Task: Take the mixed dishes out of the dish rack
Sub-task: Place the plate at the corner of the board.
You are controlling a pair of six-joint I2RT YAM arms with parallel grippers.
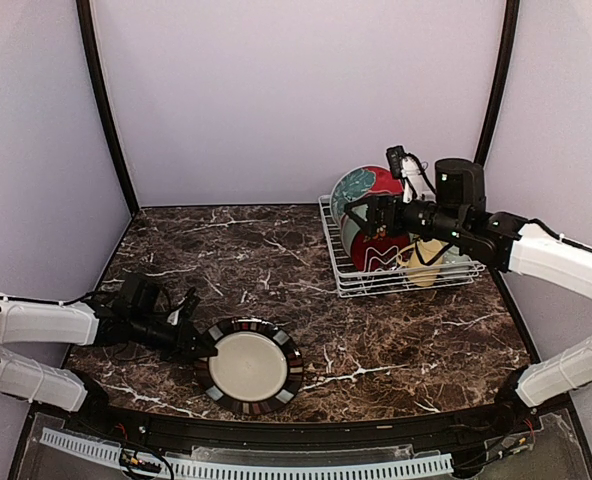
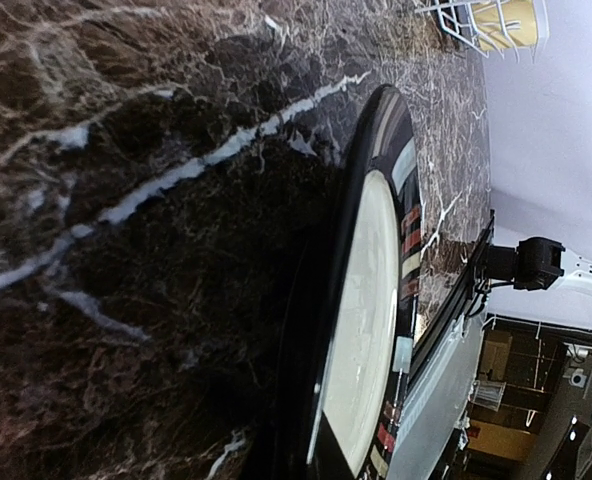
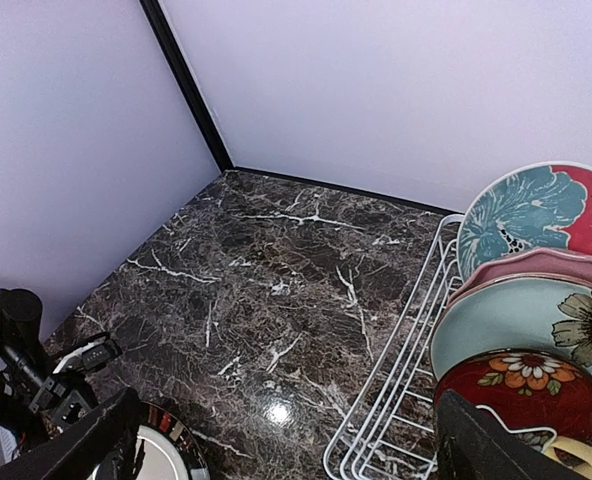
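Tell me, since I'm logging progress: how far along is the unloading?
Done: the black-rimmed plate is out of the rack, just above the table. In hand: possibly that plate, with its rim at the left gripper, though whether it is gripped cannot be told; the right gripper hangs open by the dish rack. Left: four plates and a yellow mug in the rack.

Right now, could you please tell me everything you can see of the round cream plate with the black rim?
The round cream plate with the black rim is face up just above the dark marble table near its front edge, left of centre. Its glossy centre is plain cream; the broad black rim carries red and pale grey blocks. It looks ceramic. The left gripper sits at its left rim, though whether it grips cannot be told. Nothing lies on it.
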